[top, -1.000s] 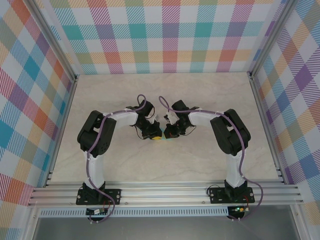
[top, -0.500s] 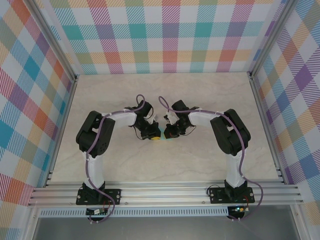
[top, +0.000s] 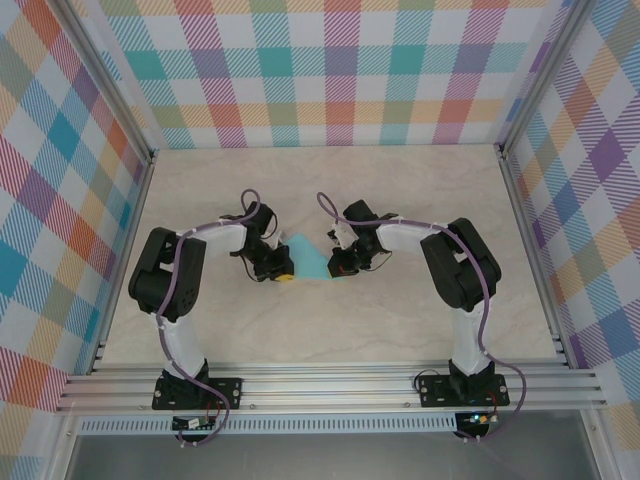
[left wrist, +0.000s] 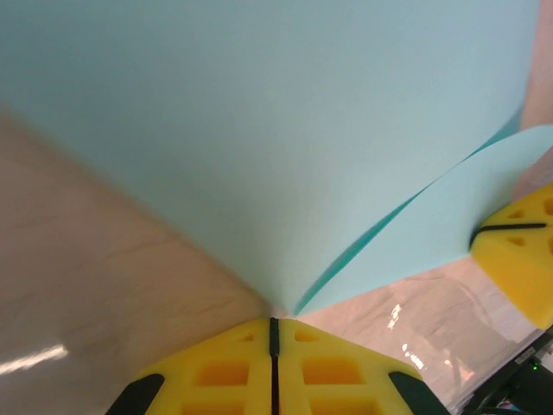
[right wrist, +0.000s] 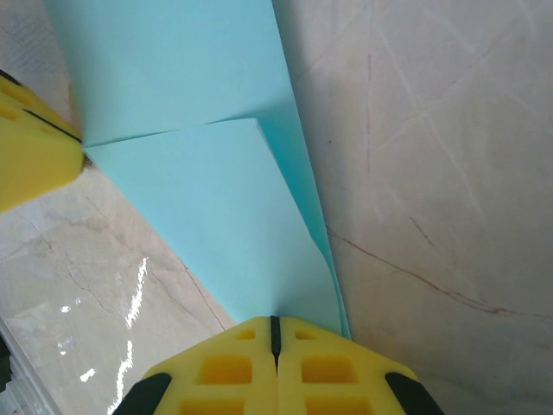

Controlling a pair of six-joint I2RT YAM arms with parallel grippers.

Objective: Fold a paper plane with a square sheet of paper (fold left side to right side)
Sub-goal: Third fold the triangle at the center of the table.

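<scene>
The turquoise sheet of paper (top: 310, 259) is stretched between my two grippers above the middle of the table. My left gripper (top: 283, 272) is shut on its left corner, and the paper (left wrist: 285, 130) fans out from the yellow jaws, doubled with one layer curling away at the right. My right gripper (top: 336, 268) is shut on the other end, where the paper (right wrist: 216, 207) shows a folded flap and a crease running up from the jaws. The other gripper's yellow fingertips (right wrist: 34, 160) show at the left of the right wrist view.
The pale marble table (top: 330, 330) is ringed by aluminium rails and plaid walls (top: 330, 70). Both arm bases (top: 195, 390) are bolted at the near edge. Purple cables loop over each forearm.
My left gripper has slid to the left along the folded edge to the paper's left corner, while the sheet stayed in place. The right gripper has held its place.
</scene>
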